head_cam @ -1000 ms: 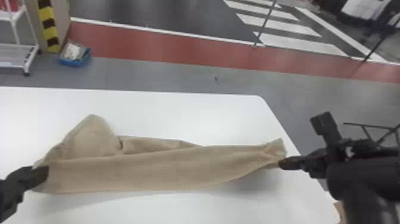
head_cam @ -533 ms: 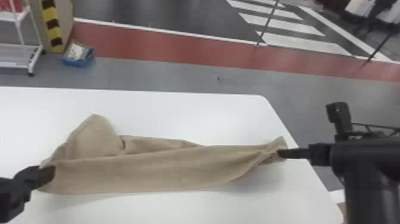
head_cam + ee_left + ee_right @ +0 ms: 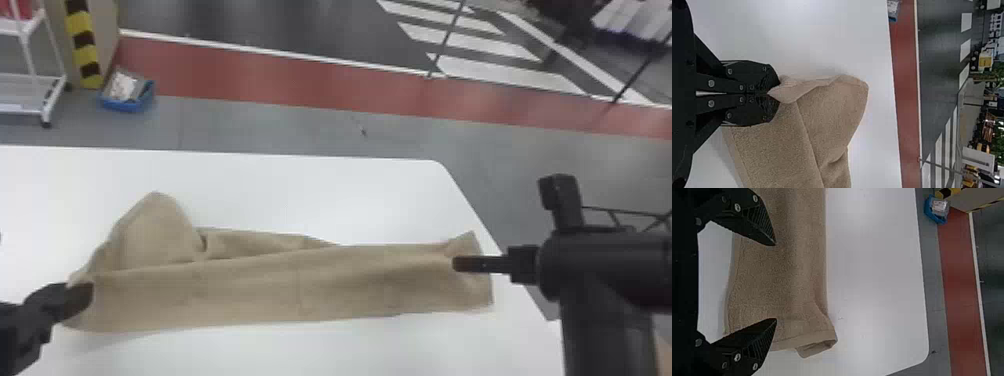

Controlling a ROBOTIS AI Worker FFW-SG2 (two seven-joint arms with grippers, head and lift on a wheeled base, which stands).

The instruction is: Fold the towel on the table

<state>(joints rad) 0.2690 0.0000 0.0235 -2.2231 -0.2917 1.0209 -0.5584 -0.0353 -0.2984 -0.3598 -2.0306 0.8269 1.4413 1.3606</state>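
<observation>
The right end of the towel (image 3: 300, 285) has opened wider since the earlier frame, losing its pinch; the towel lies long across the surface (image 3: 310, 195), with a loose hump at left. The left gripper (image 3: 774, 94) has its jaws clamped on one corner, probably for anchoring it. The right gripper (image 3: 775, 282) has jaws apart over the other end, seemingly for letting this edge settle flat

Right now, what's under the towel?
The white table shows past the edges of the towel, so it likely carries on underneath. The towel covers that part, so I can't see whether anything else is there.
</observation>
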